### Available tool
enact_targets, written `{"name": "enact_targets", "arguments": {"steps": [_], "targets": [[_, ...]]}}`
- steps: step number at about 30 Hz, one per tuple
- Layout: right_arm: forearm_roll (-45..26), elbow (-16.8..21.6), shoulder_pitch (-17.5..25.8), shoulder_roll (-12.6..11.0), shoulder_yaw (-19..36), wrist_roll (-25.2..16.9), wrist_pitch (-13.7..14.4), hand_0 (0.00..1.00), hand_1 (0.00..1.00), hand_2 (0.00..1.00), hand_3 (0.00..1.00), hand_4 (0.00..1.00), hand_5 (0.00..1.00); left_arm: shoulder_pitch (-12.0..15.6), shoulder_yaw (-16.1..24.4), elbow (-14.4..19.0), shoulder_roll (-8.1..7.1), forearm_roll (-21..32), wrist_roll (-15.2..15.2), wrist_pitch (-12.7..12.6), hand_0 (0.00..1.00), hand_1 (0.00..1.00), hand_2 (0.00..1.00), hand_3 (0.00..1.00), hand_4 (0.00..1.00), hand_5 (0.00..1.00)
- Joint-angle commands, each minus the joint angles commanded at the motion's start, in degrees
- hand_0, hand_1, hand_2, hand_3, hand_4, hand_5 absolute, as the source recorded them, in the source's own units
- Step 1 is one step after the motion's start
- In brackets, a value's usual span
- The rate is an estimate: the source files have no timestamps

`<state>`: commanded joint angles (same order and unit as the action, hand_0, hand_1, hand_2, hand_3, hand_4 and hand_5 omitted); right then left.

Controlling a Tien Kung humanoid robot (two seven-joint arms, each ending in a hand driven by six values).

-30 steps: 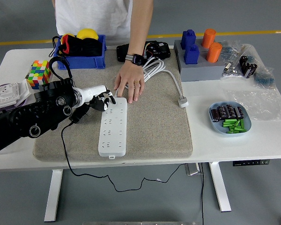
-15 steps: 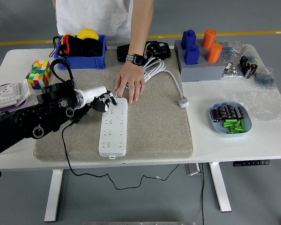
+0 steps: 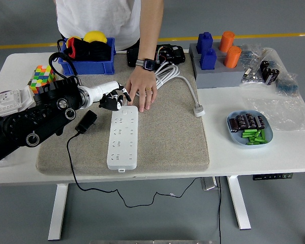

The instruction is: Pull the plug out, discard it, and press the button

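Note:
A white power strip lies lengthwise on the grey mat. Left of it, a black plug rests on the mat, free of the strip, and its black cable trails off the table's front edge. My left hand hovers just left of the strip's far end, beyond the plug. Its fingers are loosely curled and hold nothing. A person's hand presses flat on the mat at the strip's far end. My right arm is out of view.
A blue bin with dark items and a yellow ball stands at the back left. A colour cube and a white socket block are on the left. A coiled white cable, grey stand and blue dish lie to the right.
My left hand has moved up and slightly right at the strip's far end. The black plug now lies uncovered on the mat. The person's hand has stayed put.

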<state>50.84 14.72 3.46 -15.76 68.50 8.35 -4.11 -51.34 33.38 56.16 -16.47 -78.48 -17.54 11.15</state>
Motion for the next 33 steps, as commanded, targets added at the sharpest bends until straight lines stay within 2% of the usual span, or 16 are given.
{"name": "enact_targets", "arguments": {"steps": [5,6,11,12,15,17,18,23,24,27,30,33], "targets": [[0.17,-0.02,0.13,0.05,0.36,-0.02,0.03,0.75,0.683,0.665,0.674,0.759,0.666,4.17,7.98,4.98,-2.16,-3.2,3.19,-1.65,0.017,0.021,0.133,0.66,0.002,0.002],[0.19,-0.05,0.18,0.07,0.38,-0.01,0.02,0.75,0.684,0.665,0.673,0.759,0.665,5.15,9.78,5.79,-2.6,-3.31,3.59,-1.74,0.155,0.163,0.25,0.699,0.454,0.002],[0.39,-0.09,0.36,0.23,0.78,-0.01,0.02,0.75,0.684,0.665,0.673,0.759,0.665,10.85,19.03,10.1,-4.86,-3.58,5.56,-3.09,0.155,0.163,0.25,0.699,0.454,0.002],[0.47,-0.1,0.37,0.31,0.87,0.01,-0.01,0.75,0.683,0.665,0.674,0.759,0.666,13.5,22.72,11.83,-5.54,-3.86,6.62,-4.07,0.364,0.53,0.524,0.764,0.71,0.011],[0.55,-0.1,0.32,0.38,1.01,-0.01,0.01,0.75,0.683,0.665,0.674,0.759,0.666,16.34,26.83,13.52,-6.06,-4.16,7.78,-5.31,0.364,0.53,0.524,0.764,0.71,0.011],[0.66,0.0,0.2,0.32,1.1,-0.04,0.02,0.75,0.683,0.665,0.674,0.759,0.666,19.33,30.74,15.34,-6.23,-4.13,9.24,-6.55,0.364,0.53,0.524,0.764,0.71,0.011],[0.68,0.02,0.16,0.3,1.12,-0.05,0.02,0.749,0.684,0.666,0.673,0.759,0.665,20.52,32.35,15.84,-6.24,-4.07,9.67,-6.88,0.789,0.832,0.779,0.807,0.757,0.207],[0.86,0.12,-0.44,-0.01,1.36,-0.08,0.04,0.749,0.684,0.666,0.673,0.759,0.665,28.26,41.96,18.44,-5.18,-4.57,15.29,-11.08,0.789,0.832,0.779,0.807,0.757,0.207],[0.86,0.15,-0.5,-0.04,1.45,-0.09,0.04,0.75,0.683,0.665,0.674,0.758,0.663,29.39,43.17,18.63,-5.0,-4.81,15.76,-11.41,0.857,0.886,0.82,0.815,0.766,0.247],[0.96,0.17,-0.74,-0.18,1.66,-0.09,0.04,0.75,0.683,0.665,0.674,0.758,0.663,33.2,47.34,19.21,-3.96,-5.86,17.24,-12.4,0.857,0.886,0.82,0.815,0.766,0.247],[1.05,0.1,-0.78,-0.22,1.69,-0.07,0.04,0.749,0.683,0.666,0.674,0.759,0.665,35.77,50.78,19.64,-3.02,-6.09,18.28,-12.96,0.869,0.893,0.823,0.816,0.769,0.264],[1.15,0.14,-0.78,-0.21,1.78,-0.09,0.05,0.749,0.683,0.666,0.674,0.759,0.665,37.06,52.7,20.02,-2.64,-6.13,18.8,-13.15,0.869,0.893,0.823,0.816,0.769,0.264]]}}
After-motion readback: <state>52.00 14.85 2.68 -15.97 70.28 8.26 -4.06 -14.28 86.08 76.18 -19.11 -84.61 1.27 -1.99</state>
